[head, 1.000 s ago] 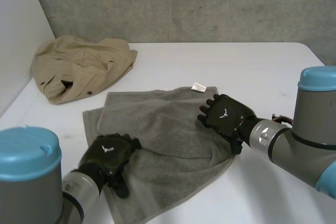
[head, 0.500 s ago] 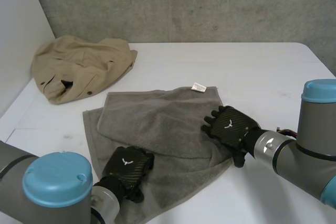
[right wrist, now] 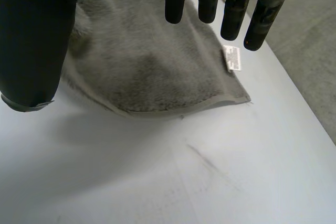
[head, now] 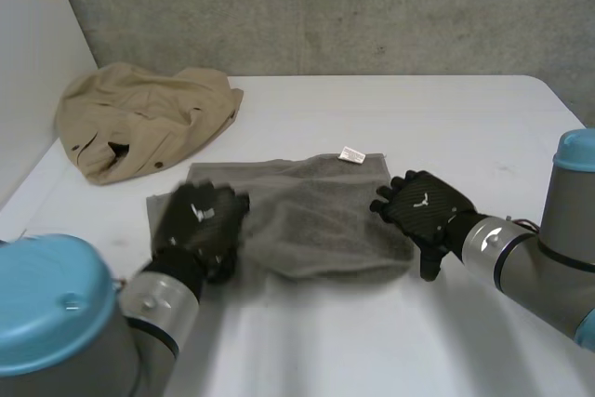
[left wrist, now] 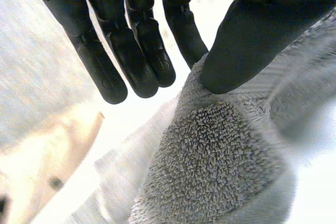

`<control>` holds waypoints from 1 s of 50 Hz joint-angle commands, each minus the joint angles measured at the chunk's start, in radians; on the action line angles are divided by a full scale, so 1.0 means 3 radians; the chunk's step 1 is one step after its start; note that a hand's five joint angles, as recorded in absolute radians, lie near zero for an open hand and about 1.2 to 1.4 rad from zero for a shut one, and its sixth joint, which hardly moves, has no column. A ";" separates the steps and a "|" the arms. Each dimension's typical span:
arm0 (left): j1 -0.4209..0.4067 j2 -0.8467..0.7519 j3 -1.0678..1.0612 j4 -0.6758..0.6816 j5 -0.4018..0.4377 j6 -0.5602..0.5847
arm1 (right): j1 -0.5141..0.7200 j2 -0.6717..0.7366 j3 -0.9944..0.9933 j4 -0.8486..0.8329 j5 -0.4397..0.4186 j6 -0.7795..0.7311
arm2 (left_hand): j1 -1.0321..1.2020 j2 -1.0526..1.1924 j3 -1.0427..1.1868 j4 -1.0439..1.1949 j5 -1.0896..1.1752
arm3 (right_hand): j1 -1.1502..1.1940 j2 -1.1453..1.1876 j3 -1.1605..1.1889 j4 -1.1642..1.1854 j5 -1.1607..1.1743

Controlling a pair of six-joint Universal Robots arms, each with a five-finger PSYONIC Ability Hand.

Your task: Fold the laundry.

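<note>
since a second ago the grey towel (head: pixel 316 220) has shrunk to a narrower band in the middle of the white table (head: pixel 446 118): its near part is now lifted off the table by the left hand. the left hand (head: pixel 200 225) has come from the near edge to the towel's left end, where its thumb (left wrist: pixel 252 40) and straight fingers (left wrist: pixel 131 61) pinch the cloth. the right hand (head: pixel 423 211) has slid off the towel to its right edge, released, fingers straight above the cloth by the white label (head: pixel 352 153). a beige garment (head: pixel 139 118) lies at the far left. the towel's far left corners show beyond the left hand.
</note>
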State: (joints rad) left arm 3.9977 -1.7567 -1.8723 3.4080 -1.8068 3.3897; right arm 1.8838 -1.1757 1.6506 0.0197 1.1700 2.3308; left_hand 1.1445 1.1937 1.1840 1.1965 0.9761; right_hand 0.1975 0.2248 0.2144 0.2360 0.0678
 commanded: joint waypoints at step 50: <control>0.0817 0.1024 0.0770 -0.0157 0.0275 0.0124 | -0.0072 -0.0962 -0.1596 0.0501 0.0589 0.0695 | 0.0839 0.0675 0.0708 0.0666 0.0819 | 0.3996 0.3905 0.3939 0.3867 0.3847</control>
State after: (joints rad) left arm 4.1664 -1.4484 -1.6303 3.3653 -1.7763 3.4282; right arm 1.8773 -1.2429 1.1628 0.1131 1.3398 2.6704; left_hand 1.1432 1.1973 1.1889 1.2005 0.9761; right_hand 0.9855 1.1648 1.1715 1.1842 0.9867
